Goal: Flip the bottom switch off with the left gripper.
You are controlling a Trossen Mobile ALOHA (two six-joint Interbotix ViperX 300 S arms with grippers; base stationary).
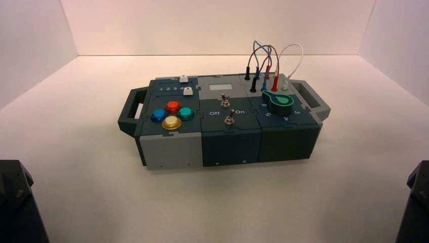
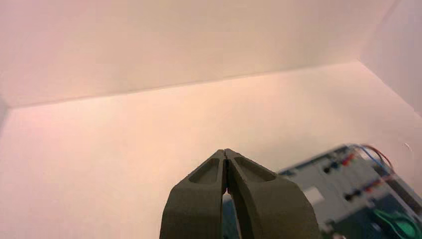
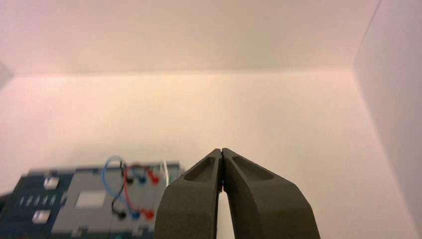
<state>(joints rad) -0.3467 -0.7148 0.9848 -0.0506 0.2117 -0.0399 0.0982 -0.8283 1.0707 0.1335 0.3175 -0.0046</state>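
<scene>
Task not begun.
Left end effector [image 2: 226, 154] closed, empty, well off the untouched bottom switch [image 1: 228, 119]; flip pending.

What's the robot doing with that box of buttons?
Nothing yet. Both arms are raised well above the table, away from the box. The left gripper has its jaws shut and holds nothing, and so does the right gripper. The bottom switch, the nearer of two small toggles in the middle of the box, is untouched.

Each pincer [image 2: 226, 154] [image 3: 221, 152] has two dark olive, tapered fingers with hollowed, matte faces.
</scene>
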